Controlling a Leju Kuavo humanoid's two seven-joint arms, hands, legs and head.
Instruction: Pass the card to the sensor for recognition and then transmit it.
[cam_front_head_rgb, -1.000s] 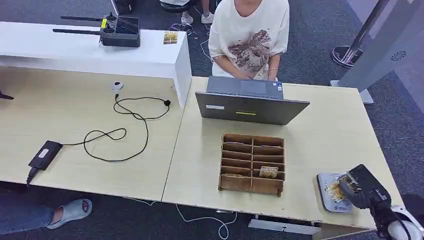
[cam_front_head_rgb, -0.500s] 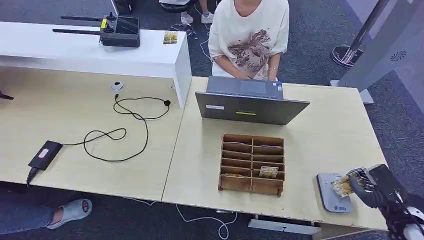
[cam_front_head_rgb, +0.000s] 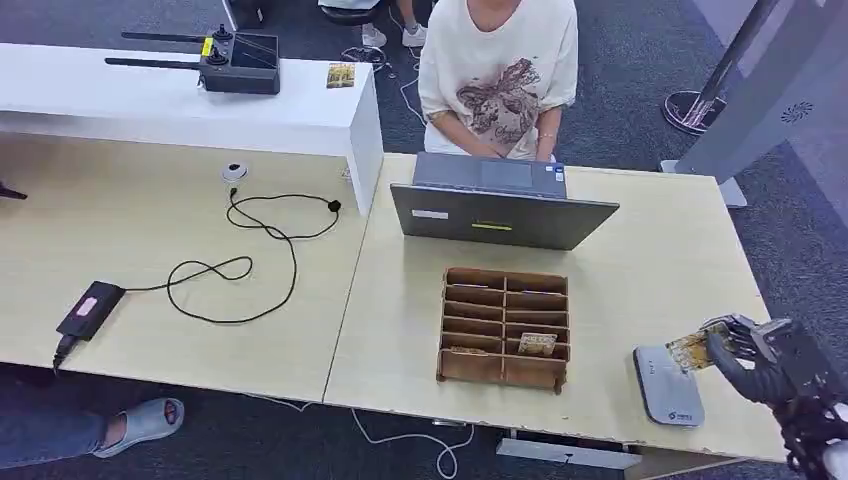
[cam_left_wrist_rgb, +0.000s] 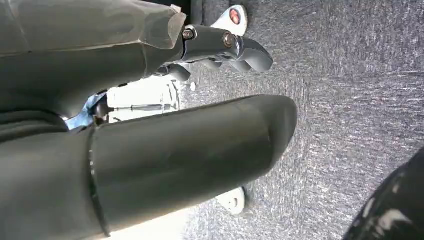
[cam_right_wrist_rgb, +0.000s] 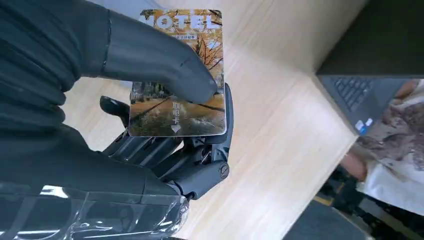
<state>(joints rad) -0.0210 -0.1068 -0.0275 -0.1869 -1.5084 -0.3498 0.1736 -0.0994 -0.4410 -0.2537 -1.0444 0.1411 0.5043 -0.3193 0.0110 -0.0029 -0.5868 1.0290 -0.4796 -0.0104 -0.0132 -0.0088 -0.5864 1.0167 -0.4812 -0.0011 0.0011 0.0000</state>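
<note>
Pinching the card (cam_right_wrist_rgb: 176, 75) between its thick thumb and the darker fingers (cam_right_wrist_rgb: 165, 150) beneath, the right hand (cam_front_head_rgb: 765, 358) is holding it in the air just beside the grey sensor (cam_front_head_rgb: 668, 384), which is lying flat near the desk (cam_front_head_rgb: 660, 260) corner. In the head view the card (cam_front_head_rgb: 692, 349) is sticking out of the hand toward the wooden slotted box (cam_front_head_rgb: 505, 327). The card is looking thin, stiff and very light, with a glossy printed face, so it is probably slippery; a flat thumb-on-face pinch near one end, as it is being held now, seems the sensible hold, leaving the free end clear for handing over. Squeezing harder is likely needless; a slide sideways out of the pinch is the likelier risk. The left hand (cam_left_wrist_rgb: 150, 150) is hanging over the carpeted floor, and whether its fingers are spread or curled cannot be told.
</note>
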